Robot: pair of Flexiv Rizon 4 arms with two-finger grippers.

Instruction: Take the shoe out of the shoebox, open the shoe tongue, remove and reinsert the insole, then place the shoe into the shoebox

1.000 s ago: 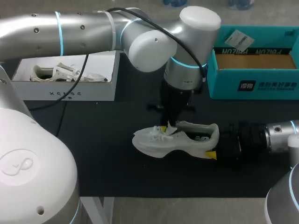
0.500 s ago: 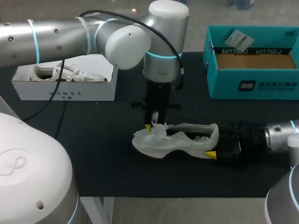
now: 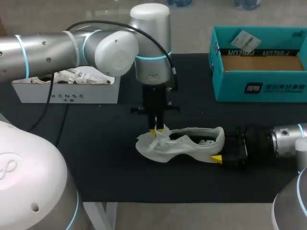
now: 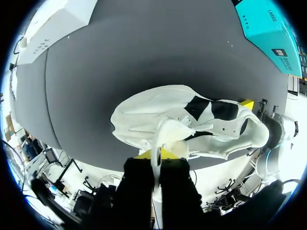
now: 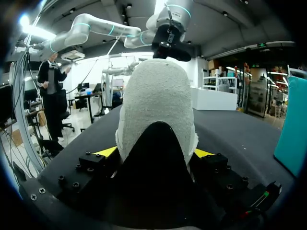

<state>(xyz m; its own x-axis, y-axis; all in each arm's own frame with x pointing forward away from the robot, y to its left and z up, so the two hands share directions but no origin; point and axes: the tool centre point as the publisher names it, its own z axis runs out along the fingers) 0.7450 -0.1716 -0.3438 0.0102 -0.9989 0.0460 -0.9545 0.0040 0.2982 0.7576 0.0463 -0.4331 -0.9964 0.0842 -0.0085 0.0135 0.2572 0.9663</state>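
My left tool [image 3: 156, 130] has slid toeward, clamped on the white fabric tongue [image 4: 165, 136], so the tongue is opening. My right tool [image 5: 155, 152] pinches the heel of the white knit sneaker [image 3: 184, 143], which lies on the black desk [image 3: 96, 158] outside the teal cardboard shoebox [image 3: 261, 88].

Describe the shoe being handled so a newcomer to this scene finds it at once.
On the black table, look front and middle, between the white shoebox and the teal box. A white shoe lies there on the bare surface, gripped at the tongue by the left fingers and at the heel by the right fingers; the other white shoe sits inside the white shoebox.
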